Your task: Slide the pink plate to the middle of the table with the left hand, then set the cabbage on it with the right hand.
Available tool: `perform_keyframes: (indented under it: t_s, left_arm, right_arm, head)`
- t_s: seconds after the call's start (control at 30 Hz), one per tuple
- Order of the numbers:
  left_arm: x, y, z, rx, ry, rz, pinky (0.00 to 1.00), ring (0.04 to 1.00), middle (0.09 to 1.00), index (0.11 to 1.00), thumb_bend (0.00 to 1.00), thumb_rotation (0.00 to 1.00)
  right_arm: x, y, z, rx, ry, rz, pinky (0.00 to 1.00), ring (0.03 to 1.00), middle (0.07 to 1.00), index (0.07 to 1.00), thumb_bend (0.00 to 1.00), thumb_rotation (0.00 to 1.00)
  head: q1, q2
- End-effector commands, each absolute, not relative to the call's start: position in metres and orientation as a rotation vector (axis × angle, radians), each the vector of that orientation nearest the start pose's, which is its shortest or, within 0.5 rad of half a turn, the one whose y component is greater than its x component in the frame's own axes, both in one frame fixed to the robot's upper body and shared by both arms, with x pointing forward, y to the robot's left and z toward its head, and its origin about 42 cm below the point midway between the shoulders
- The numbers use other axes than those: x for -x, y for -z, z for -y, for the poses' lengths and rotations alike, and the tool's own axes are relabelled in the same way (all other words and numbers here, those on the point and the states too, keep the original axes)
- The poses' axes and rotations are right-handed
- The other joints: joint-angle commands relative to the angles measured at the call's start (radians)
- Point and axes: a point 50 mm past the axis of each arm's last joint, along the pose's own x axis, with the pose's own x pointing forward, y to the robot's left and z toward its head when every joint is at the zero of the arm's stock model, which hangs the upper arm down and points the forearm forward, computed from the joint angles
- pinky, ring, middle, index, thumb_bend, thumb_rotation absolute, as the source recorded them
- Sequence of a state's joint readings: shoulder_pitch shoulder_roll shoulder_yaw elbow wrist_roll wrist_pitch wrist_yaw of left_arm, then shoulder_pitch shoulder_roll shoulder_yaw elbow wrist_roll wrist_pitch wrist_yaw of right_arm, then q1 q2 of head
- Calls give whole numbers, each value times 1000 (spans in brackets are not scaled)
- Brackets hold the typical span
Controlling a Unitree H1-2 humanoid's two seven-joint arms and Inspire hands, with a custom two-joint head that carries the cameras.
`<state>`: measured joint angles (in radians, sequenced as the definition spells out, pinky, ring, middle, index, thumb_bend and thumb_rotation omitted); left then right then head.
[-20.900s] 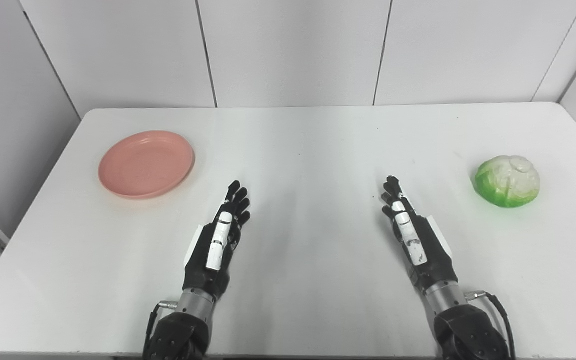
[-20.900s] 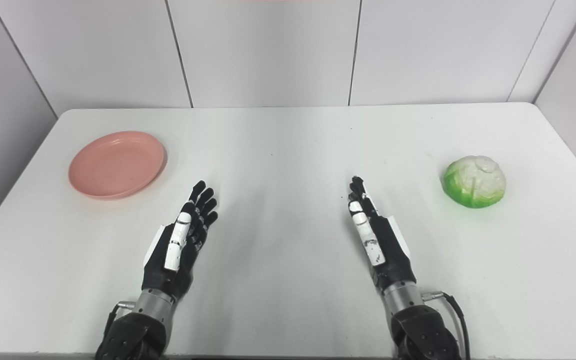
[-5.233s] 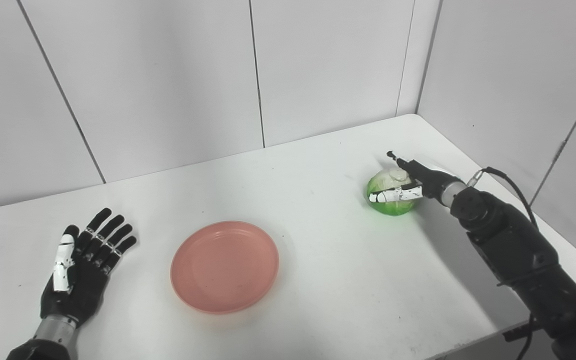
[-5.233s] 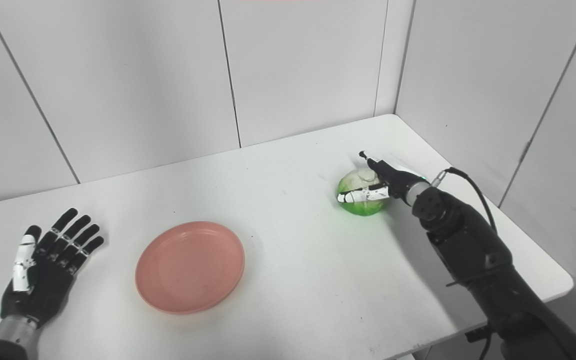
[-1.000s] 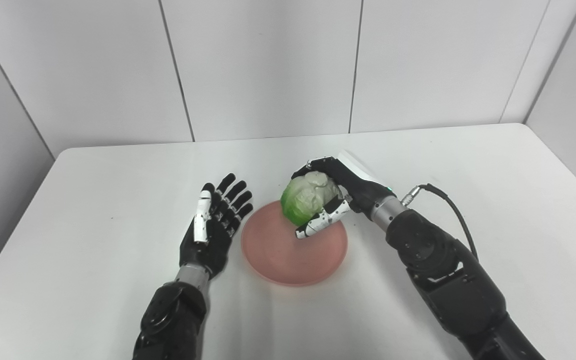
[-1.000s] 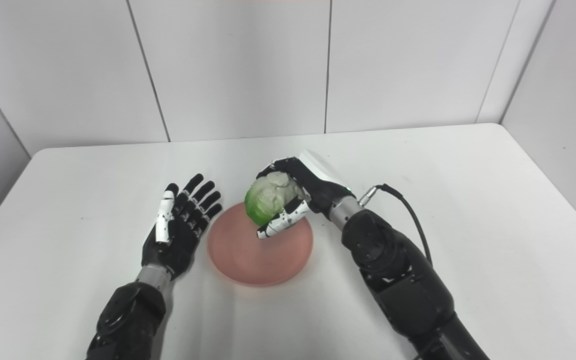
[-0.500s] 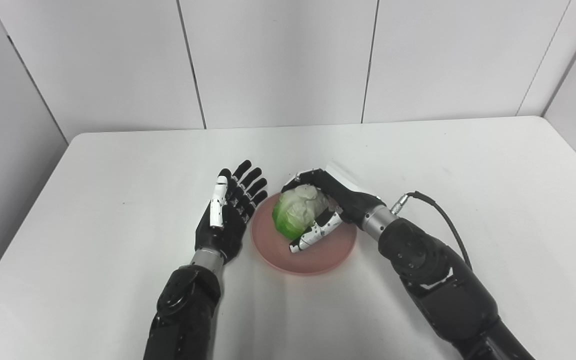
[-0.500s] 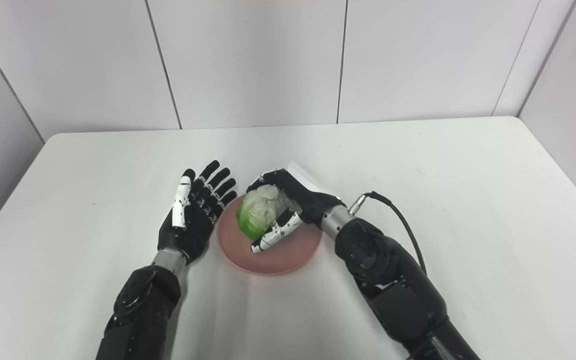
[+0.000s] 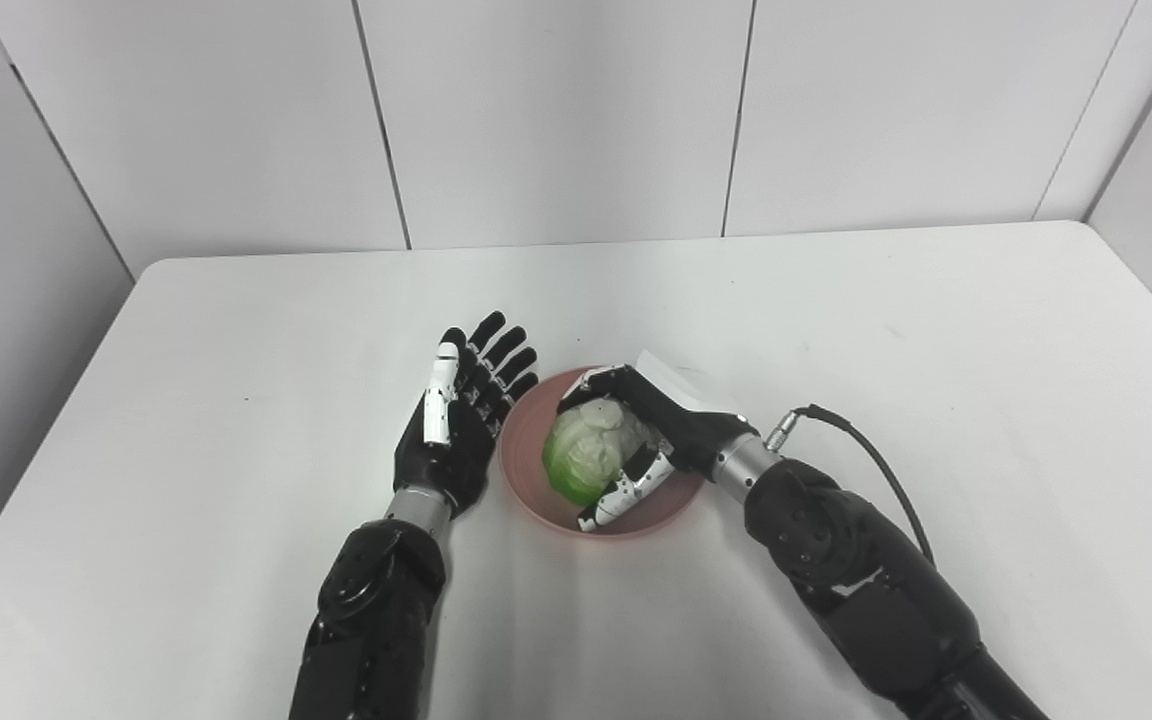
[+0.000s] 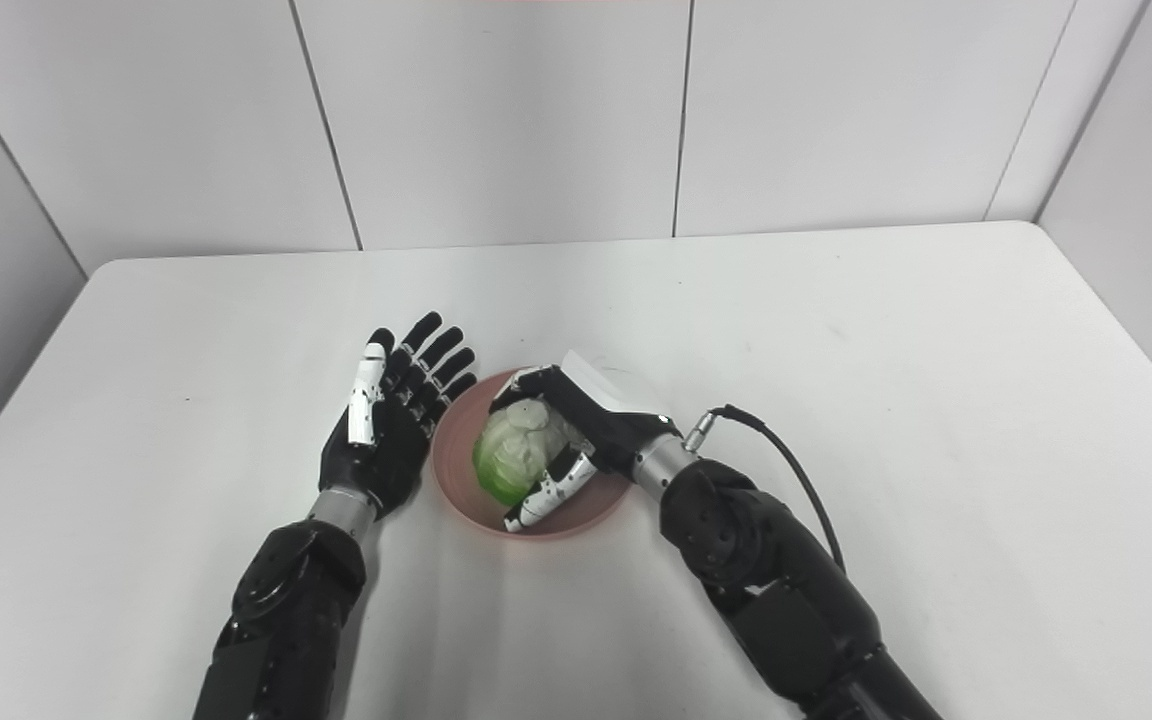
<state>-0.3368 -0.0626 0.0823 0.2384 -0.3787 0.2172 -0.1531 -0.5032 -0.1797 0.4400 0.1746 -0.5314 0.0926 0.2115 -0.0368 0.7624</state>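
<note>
The table (image 9: 936,330) is lying white and bare-topped under both arms, stretching well past each hand on every side.

The plate (image 9: 528,490), pink and shallow, is sitting just to the right of the left hand and directly under the right hand. Judged: it looks like light, rigid plastic with a low rim, so it is likely sliding easily on this smooth top if nudged sideways.

The right hand (image 9: 658,432) is reaching in over the plate from its right side, fingers and thumb wrapping around the cabbage. The grip is closed on it, thumb on the near side, fingers over the far top.

The left hand (image 9: 456,430) is being held open beside the plate's left edge, fingers spread apart and straight, holding nothing. Whether its fingertips are touching the rim I cannot tell.

The cabbage (image 9: 584,462) is sitting inside the right hand's grasp, low over the plate's middle; contact with the plate surface is hidden by the thumb.

Judged handling: round, firm-looking, probably a light hollow model with a glossy, slightly slippery skin. A wide wrap around its widest part, as now, is suiting it best; a round body may be rolling on release, so letting go low and level seems wise.
</note>
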Motion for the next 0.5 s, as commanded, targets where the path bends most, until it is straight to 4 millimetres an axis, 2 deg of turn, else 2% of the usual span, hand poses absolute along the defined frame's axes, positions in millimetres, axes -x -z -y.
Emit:
perform_keyframes:
  t_s: [0.0, 0.13, 0.3, 0.33, 0.37, 0.4, 0.43, 0.47]
  left_arm:
    - [-384, -119, -159, 452, 233, -163, 906, 899, 904, 890, 400, 1000]
    - [-384, -119, -159, 449, 234, -163, 908, 894, 902, 892, 402, 1000]
    - [-383, -119, -158, 441, 233, -160, 909, 899, 899, 888, 404, 1000]
    - [-383, -119, -158, 438, 232, -159, 908, 896, 894, 884, 406, 1000]
    - [-383, -119, -158, 436, 235, -158, 908, 896, 892, 883, 406, 1000]
    - [-383, -119, -158, 437, 238, -157, 908, 896, 893, 884, 405, 1000]
    - [-383, -119, -158, 439, 239, -155, 911, 897, 895, 885, 404, 1000]
    - [-383, -119, -158, 441, 240, -154, 909, 893, 894, 884, 402, 1000]
  right_arm:
    - [-410, -196, 108, 904, -568, 315, 367, 376, 487, 545, 511, 0]
    - [-411, -192, 109, 917, -571, 318, 372, 381, 491, 545, 511, 0]
    - [-409, -191, 111, 948, -569, 315, 458, 408, 500, 549, 513, 0]
    - [-408, -191, 111, 962, -573, 317, 495, 510, 488, 528, 521, 0]
    - [-408, -192, 111, 979, -580, 317, 516, 553, 485, 521, 524, 0]
    - [-408, -192, 111, 993, -585, 315, 544, 596, 584, 624, 657, 7]
    - [-408, -193, 111, 1000, -586, 313, 562, 626, 650, 696, 741, 23]
    - [-408, -193, 111, 1004, -586, 311, 557, 637, 680, 732, 770, 47]
  head:
    - [1, 1]
    - [1, 2]
    - [-2, 3]
    - [-1, 3]
    - [-1, 4]
    - [-2, 4]
    - [-2, 4]
    - [-2, 4]
